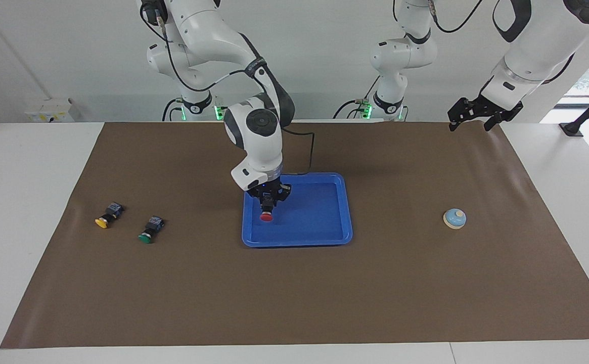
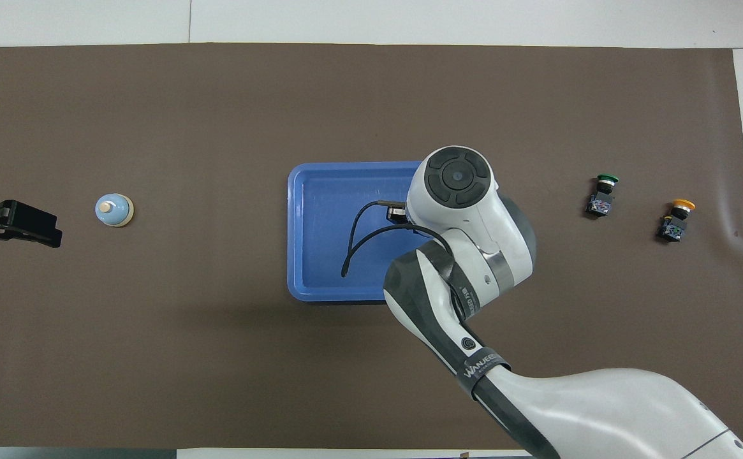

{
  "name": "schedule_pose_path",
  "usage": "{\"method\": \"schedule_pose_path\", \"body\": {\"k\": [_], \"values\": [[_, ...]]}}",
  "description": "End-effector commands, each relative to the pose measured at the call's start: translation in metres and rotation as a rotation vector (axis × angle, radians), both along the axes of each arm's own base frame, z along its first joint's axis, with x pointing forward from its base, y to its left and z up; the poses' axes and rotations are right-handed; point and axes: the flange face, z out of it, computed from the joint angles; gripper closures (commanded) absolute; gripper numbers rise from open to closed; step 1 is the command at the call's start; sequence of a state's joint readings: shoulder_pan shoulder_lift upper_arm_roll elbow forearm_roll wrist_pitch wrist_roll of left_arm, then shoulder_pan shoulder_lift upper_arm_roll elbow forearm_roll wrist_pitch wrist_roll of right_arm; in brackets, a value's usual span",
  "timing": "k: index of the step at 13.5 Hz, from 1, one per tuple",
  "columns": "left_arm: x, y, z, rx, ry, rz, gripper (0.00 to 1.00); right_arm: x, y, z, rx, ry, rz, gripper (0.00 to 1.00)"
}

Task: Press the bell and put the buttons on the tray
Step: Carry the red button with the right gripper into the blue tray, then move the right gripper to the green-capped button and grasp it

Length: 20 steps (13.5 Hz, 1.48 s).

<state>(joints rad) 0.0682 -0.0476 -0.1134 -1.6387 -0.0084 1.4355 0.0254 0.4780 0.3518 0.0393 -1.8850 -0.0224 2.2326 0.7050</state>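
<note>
My right gripper (image 1: 267, 203) is shut on the red button (image 1: 266, 216) and holds it, on its side, just above the floor of the blue tray (image 1: 342, 207), toward the right arm's end of it. In the overhead view the arm's wrist hides this gripper and the red button over the tray (image 2: 320, 217). The green button (image 1: 149, 230) (image 2: 602, 196) and the yellow button (image 1: 106, 216) (image 2: 677, 220) lie on the mat toward the right arm's end. The light-blue bell (image 1: 454, 218) (image 2: 114, 210) sits toward the left arm's end. My left gripper (image 1: 468, 121) (image 2: 27, 224) waits open, up in the air.
A brown mat (image 1: 294, 293) covers the white table. A black cable (image 2: 355, 242) from the right wrist loops over the tray. A third, idle arm base (image 1: 393, 96) stands at the robots' end of the table.
</note>
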Motion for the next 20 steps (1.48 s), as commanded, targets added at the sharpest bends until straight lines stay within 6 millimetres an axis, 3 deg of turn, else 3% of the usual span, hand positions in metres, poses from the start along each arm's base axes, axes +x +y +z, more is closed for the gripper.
{"method": "schedule_pose_path", "body": {"k": [1,3,4,5,7,10,11,13,16,18,20], "values": [[-0.004,-0.001,0.001,0.011,-0.01,0.004,0.0,-0.021,-0.009,-0.017,0.015,-0.022,-0.017,1.0],[-0.003,0.003,0.002,0.01,-0.013,0.012,0.0,-0.022,-0.009,-0.017,0.013,-0.017,-0.057,0.95],[-0.003,0.006,0.001,0.011,-0.01,0.018,0.0,-0.021,-0.009,-0.016,0.013,-0.017,-0.08,0.01],[-0.003,0.008,0.001,0.01,-0.01,0.023,0.0,-0.017,-0.013,-0.01,0.005,-0.006,-0.114,0.0],[-0.003,0.009,0.001,0.01,-0.01,0.024,0.0,0.002,-0.04,0.031,0.0,-0.006,-0.17,0.0],[-0.003,0.008,0.002,0.01,-0.012,0.023,0.0,0.037,-0.114,0.098,-0.014,0.013,-0.194,0.0],[-0.003,0.009,0.001,0.01,-0.01,0.024,0.0,0.047,-0.155,0.107,-0.022,0.027,-0.178,0.0],[-0.003,0.008,0.002,0.01,-0.012,0.023,0.0,0.058,-0.22,0.106,-0.026,0.026,-0.163,0.0],[-0.003,0.008,0.001,0.009,-0.01,0.023,0.0,0.051,-0.308,0.078,-0.019,0.003,-0.109,0.0],[-0.003,0.009,0.001,0.01,-0.01,0.024,0.0,0.031,-0.339,0.045,-0.018,-0.019,-0.121,0.0],[-0.003,0.008,0.001,0.01,-0.01,0.023,0.0,0.022,-0.342,0.021,-0.016,-0.02,-0.129,0.0]]}}
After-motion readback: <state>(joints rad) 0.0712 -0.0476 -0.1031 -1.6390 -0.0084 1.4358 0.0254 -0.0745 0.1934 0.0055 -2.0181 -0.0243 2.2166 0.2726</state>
